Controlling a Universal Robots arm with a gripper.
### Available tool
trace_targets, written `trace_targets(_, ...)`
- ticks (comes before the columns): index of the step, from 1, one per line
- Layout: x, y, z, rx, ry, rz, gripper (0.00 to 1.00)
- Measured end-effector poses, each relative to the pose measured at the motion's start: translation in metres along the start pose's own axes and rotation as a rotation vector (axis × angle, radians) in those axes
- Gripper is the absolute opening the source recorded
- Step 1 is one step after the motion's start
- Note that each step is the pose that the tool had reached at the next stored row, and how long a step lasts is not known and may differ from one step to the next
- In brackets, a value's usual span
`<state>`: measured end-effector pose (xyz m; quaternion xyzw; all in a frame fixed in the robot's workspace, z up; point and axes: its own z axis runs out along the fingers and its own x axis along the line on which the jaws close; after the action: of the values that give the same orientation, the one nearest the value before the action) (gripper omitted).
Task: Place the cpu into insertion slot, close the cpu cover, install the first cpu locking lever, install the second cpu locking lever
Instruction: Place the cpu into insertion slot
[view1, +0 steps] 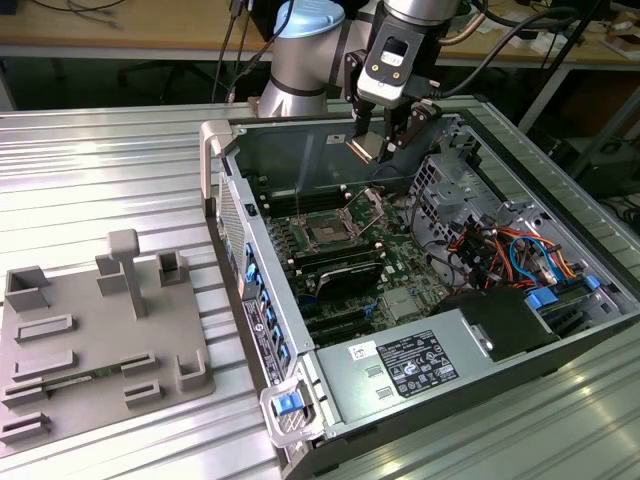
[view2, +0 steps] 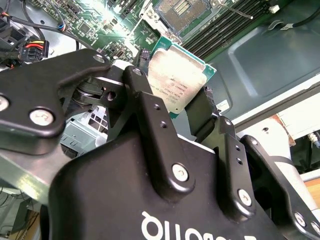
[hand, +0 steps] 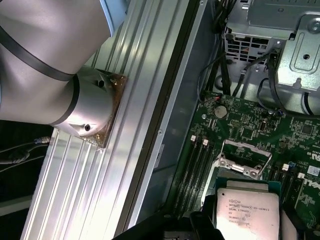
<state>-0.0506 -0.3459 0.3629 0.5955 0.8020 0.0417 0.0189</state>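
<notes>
My gripper (view1: 384, 143) hangs above the open computer case, shut on the cpu (view1: 361, 148). In both wrist views the cpu (view2: 178, 79) (hand: 245, 212) is a flat square chip with a silver-grey top, clamped by its edges between the black fingers (view2: 145, 100). Below it on the green board lies the insertion slot (view1: 328, 232), a dark square recess with a silvery rim (view2: 183, 9). The cpu cover (view1: 366, 206) stands tilted up at the slot's far side, and its silvery frame (hand: 244, 156) sits just beyond the chip. The chip is well above the slot, not touching it.
Long black memory slots (view1: 340, 268) flank the socket. Drive cages and bundled cables (view1: 500, 245) fill the case toward the exterior view's right, with a power supply (view1: 420, 365) at the front. A grey fixture plate (view1: 95, 335) lies outside on the ribbed table. The arm's base (hand: 75, 105) stands behind the case wall.
</notes>
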Motion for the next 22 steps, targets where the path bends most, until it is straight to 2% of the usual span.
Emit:
trace_targets(11, 0.0, 0.0, 0.0, -0.0002, -0.0006, 0.007, 0.55)
trace_targets(16, 0.0, 0.0, 0.0001, -0.0008, -0.003, 0.034, 0.55)
trace_targets(22, 0.0, 0.0, 0.0002, -0.0018, -0.0084, 0.094, 0.55)
